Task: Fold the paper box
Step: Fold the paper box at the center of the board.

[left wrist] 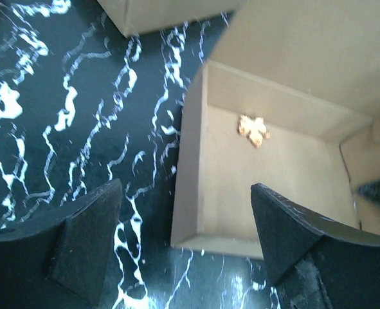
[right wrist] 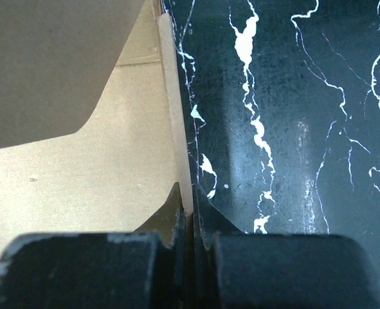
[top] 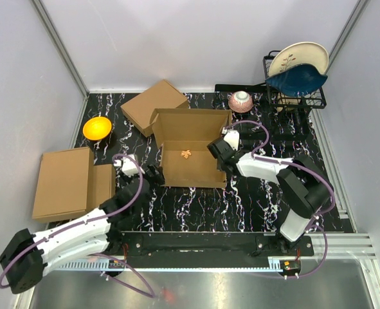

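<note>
The paper box (top: 190, 164) sits mid-table as an open brown cardboard tray with its lid flap standing up at the back. A small orange leaf-shaped mark (top: 185, 154) shows on its floor. My right gripper (top: 217, 152) is at the box's right side. In the right wrist view it (right wrist: 186, 196) is shut on the thin upright right wall (right wrist: 175, 122), one finger inside and one outside. My left gripper (top: 152, 177) hangs open just off the box's front left corner. In the left wrist view that corner (left wrist: 190, 238) lies between its spread fingers (left wrist: 184, 187), which hold nothing.
A smaller closed cardboard box (top: 154, 105) lies behind the paper box and a flat cardboard slab (top: 64, 182) lies at the left. An orange bowl (top: 96, 127) is at the far left. A pink bowl (top: 241, 101) and a black dish rack (top: 276, 96) with plates stand at the back right.
</note>
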`<state>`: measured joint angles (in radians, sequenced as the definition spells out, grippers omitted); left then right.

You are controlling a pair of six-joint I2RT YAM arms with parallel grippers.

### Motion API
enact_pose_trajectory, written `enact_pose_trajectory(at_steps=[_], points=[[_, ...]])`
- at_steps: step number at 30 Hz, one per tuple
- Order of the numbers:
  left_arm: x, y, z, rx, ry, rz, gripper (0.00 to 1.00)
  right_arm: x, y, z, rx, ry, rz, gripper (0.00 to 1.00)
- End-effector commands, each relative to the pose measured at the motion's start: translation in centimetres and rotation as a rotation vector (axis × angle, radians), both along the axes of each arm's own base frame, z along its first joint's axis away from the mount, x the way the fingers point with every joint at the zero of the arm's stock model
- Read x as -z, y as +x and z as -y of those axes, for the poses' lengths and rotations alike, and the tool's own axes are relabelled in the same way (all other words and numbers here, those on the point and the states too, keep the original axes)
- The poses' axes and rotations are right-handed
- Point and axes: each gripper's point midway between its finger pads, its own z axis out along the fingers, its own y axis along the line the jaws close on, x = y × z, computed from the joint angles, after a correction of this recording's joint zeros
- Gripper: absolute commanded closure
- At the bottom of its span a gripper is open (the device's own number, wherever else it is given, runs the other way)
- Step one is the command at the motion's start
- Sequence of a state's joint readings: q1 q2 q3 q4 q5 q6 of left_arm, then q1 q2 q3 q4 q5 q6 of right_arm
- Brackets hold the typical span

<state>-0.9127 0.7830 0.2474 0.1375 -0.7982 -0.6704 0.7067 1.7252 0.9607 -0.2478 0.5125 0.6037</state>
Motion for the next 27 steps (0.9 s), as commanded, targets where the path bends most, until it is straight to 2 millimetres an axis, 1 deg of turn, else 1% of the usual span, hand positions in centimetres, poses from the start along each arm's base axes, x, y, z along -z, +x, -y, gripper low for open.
enact_pose_trajectory(at_steps=[1,2,3,4,5,7,8,9,10,12,13,15,16,17,20,23,24,27], points=[[-4.9,1.9,0.4,0.036,-0.100,0.060,0.16,1.5,-3.6,3.0,-0.042,-0.135,-0.130,1.00],[-5.8,2.3,0.7,0.065,-0.081,0.076,0.16,1.5,-3.7,2.9,-0.046,-0.129,-0.131,1.00],[-5.9,2.6,1.1,0.090,-0.072,0.068,0.17,1.4,-3.7,2.8,-0.051,-0.123,-0.125,1.00],[-6.5,3.0,1.6,0.130,-0.081,0.059,0.18,1.4,-3.7,2.8,-0.053,-0.120,-0.125,1.00],[-5.2,3.1,1.9,0.150,-0.039,0.007,0.22,1.4,-3.9,2.7,-0.057,-0.117,-0.129,1.00],[-4.9,3.4,3.0,0.199,-0.024,-0.025,0.25,1.4,-3.9,2.7,-0.063,-0.111,-0.127,1.00],[-4.0,3.5,3.5,0.216,-0.004,-0.056,0.27,1.4,-4.0,2.6,-0.066,-0.103,-0.125,1.00],[-3.8,3.6,4.0,0.239,-0.004,-0.059,0.27,1.2,-4.0,2.5,-0.067,-0.094,-0.121,1.00],[-3.0,3.5,4.7,0.271,0.001,-0.079,0.27,1.1,-3.9,2.4,-0.069,-0.087,-0.114,1.00],[-2.8,3.9,5.3,0.284,-0.007,-0.078,0.27,1.2,-4.1,2.3,-0.075,-0.075,-0.120,1.00],[-2.3,4.1,5.9,0.301,0.002,-0.096,0.27,1.3,-4.2,2.3,-0.078,-0.073,-0.123,1.00],[-1.5,4.3,6.2,0.313,0.028,-0.129,0.28,1.2,-4.3,2.2,-0.081,-0.066,-0.123,1.00],[-0.5,4.3,6.2,0.309,0.049,-0.165,0.28,1.2,-4.4,2.2,-0.083,-0.065,-0.126,1.00],[-0.1,4.4,6.1,0.301,0.057,-0.179,0.28,1.2,-4.5,2.2,-0.084,-0.059,-0.127,1.00],[1.3,4.5,5.3,0.255,0.086,-0.218,0.28,1.2,-4.7,2.1,-0.089,-0.047,-0.130,1.00],[2.3,4.9,4.6,0.211,0.121,-0.248,0.30,1.2,-4.9,2.0,-0.094,-0.038,-0.136,1.00],[2.7,5.0,4.5,0.208,0.131,-0.258,0.32,1.1,-4.9,1.9,-0.093,-0.031,-0.132,1.00],[3.7,5.4,4.9,0.216,0.143,-0.287,0.55,1.0,-5.2,1.9,-0.095,-0.018,-0.136,1.00]])
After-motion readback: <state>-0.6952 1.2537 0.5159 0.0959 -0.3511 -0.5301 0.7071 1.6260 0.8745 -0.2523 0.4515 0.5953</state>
